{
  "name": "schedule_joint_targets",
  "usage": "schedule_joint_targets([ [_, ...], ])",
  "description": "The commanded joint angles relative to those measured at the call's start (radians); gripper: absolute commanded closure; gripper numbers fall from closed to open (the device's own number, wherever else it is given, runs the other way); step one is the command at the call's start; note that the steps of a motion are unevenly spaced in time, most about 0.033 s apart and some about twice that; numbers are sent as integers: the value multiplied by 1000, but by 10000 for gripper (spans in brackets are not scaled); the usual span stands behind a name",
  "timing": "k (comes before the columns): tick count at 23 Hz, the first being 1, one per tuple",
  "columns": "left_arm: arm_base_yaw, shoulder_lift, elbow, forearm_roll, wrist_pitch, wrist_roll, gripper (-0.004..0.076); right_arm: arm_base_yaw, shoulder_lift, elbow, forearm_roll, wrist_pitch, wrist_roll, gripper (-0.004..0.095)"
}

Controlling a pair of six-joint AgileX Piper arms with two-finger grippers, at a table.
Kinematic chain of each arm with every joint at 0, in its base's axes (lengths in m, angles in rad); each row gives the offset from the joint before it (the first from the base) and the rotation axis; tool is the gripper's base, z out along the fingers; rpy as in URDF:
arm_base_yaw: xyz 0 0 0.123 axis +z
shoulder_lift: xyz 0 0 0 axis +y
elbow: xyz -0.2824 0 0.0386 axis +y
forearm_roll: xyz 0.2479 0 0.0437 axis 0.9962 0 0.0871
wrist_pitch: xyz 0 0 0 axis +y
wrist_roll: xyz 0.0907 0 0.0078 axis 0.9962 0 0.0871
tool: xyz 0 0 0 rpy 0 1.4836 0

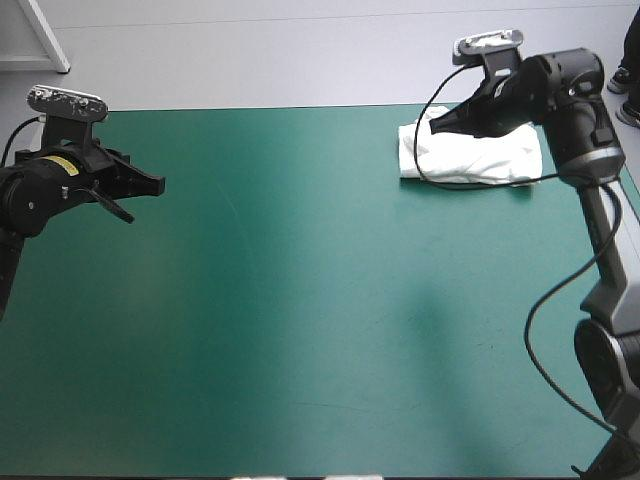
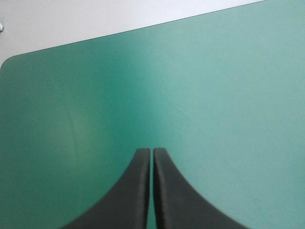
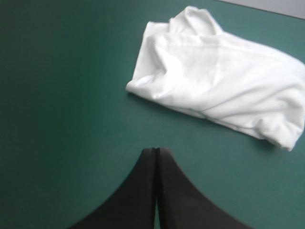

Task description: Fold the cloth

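The white T-shirt [image 1: 470, 153] lies as a folded bundle near the table's far right corner. My right gripper [image 1: 436, 123] hovers over the bundle's left part, fingers shut with nothing between them. In the right wrist view the T-shirt [image 3: 219, 81] lies ahead of and to one side of the right gripper [image 3: 155, 150], apart from its tips. My left gripper [image 1: 158, 183] is raised over the table's left side, far from the cloth and shut. The left wrist view shows the left gripper [image 2: 152, 150] as one pointed arch over bare teal-green cover.
The teal-green cover [image 1: 300, 300] stretches bare across the middle and front of the table. The far edge [image 1: 270, 107] runs just behind the bundle. The left wrist view shows a rounded table corner [image 2: 9, 59].
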Motion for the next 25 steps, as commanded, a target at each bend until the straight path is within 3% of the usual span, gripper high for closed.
schedule_joint_targets([
  [1,-3,-45,17,-11,-92,-1,705,64,-186,213,-28,-216,14,922],
  [4,-3,-85,109,-11,-139,-1,705,104,-318,452,-35,-371,50,921],
  [9,-3,-270,444,-54,-319,32,705,131,-632,1010,-35,-688,50,922],
  [16,-3,-574,899,-146,-392,123,705,131,-975,1532,-35,-893,50,922],
  [21,-3,-768,1034,-151,-436,116,705,131,-1071,1702,5,-1043,69,922],
  [25,-3,-836,1065,-151,-445,111,705,131,-1078,1707,5,-1067,50,922],
])
